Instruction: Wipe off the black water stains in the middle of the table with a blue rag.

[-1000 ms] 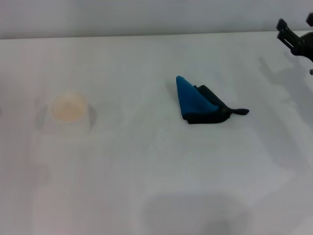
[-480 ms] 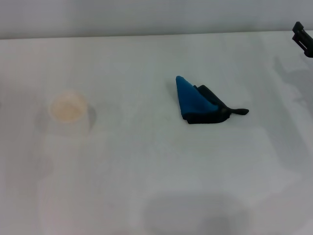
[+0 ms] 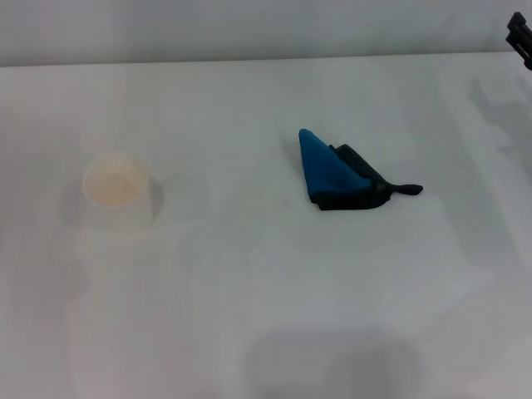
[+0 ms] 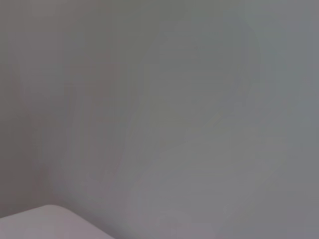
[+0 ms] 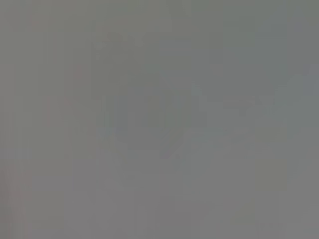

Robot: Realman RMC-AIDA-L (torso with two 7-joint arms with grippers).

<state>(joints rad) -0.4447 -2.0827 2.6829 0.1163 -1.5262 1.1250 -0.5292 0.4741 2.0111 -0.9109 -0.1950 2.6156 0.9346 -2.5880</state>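
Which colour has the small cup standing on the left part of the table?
White, with a pale cream inside; the cup shows best in the head view.

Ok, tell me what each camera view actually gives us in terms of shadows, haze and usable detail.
Head view: soft, even light; the blue rag is sharp on the table, a pale cup looks washed out, and a broad faint shadow lies at the near edge; only a sliver of the right claw shows. Left wrist view: grey haze, one pale corner. Right wrist view: featureless grey.
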